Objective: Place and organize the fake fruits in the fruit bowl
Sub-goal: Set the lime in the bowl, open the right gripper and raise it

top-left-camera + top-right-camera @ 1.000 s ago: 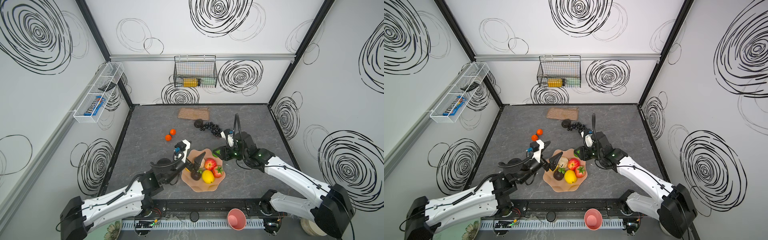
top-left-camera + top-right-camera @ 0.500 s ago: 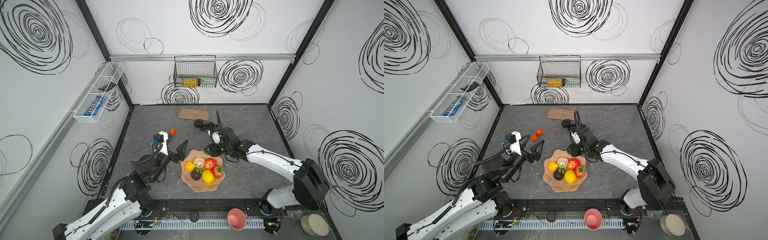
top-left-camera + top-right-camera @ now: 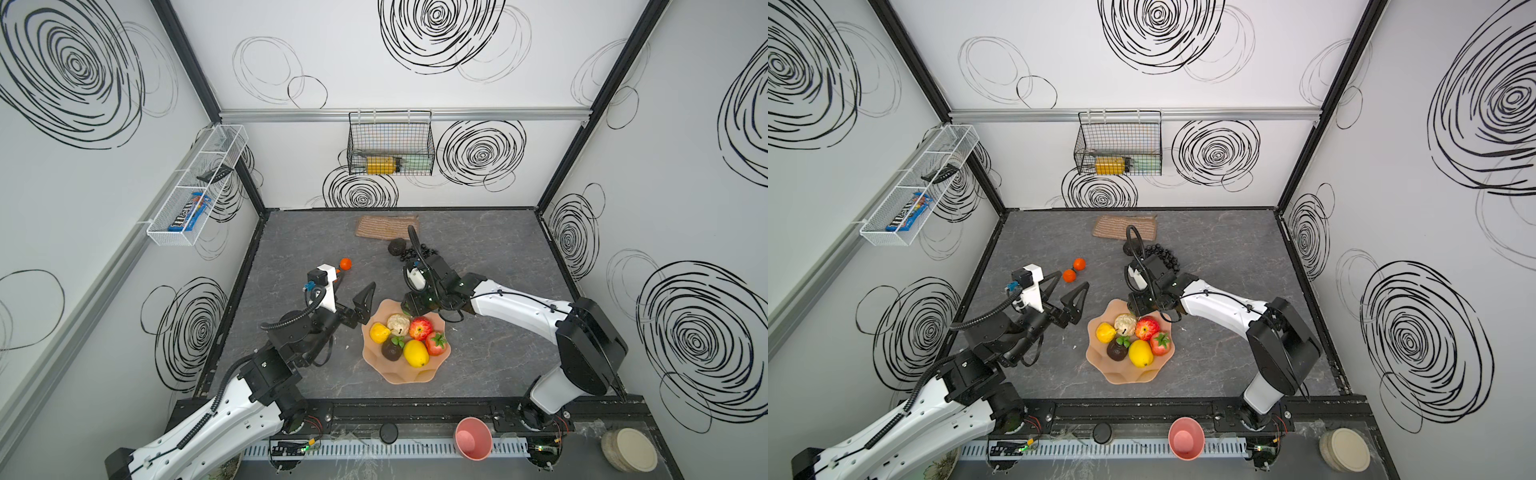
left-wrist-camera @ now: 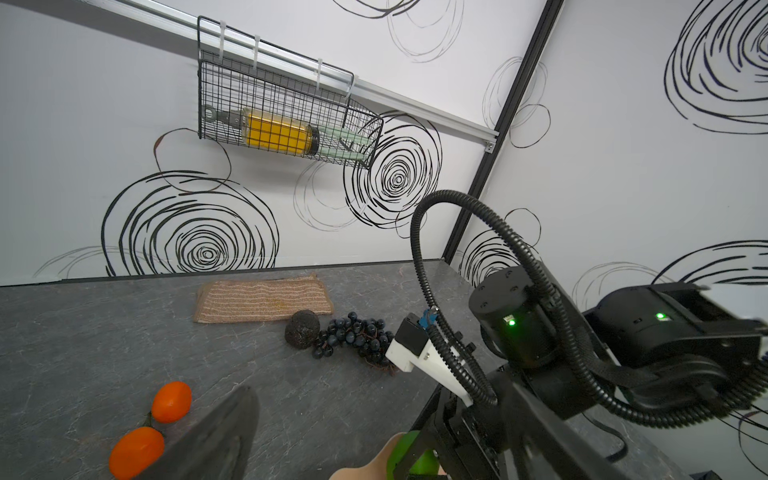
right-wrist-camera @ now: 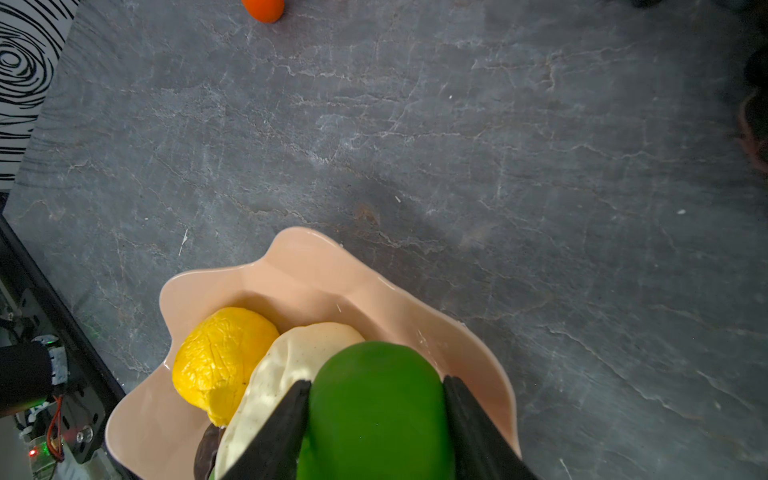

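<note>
Right wrist view — right fingers [image 5: 274, 432] clasp one lime [image 5: 374, 411]; left fingers [image 3: 1074, 300] spread; one orange in view.

The peach-pink fruit bowl [image 3: 395, 374], wavy-rimmed, sits upright near the bench's front edge, about midway along. Packed inside it: a small yellow lemon [image 3: 379, 332], cream pear [image 3: 398, 323], red apple [image 3: 420, 327], strawberry [image 3: 435, 343], bigger lemon [image 3: 415, 353] and dark avocado [image 3: 391, 351]. A green lime [image 5: 376, 411] hangs over the bowl's far side, pinched between black fingers [image 5: 282, 432]. Two oranges [image 3: 1079, 264] lie side by side toward the left edge. Near the back edge, a second avocado [image 4: 302, 328] touches the black grape bunch [image 4: 353, 334].
</note>
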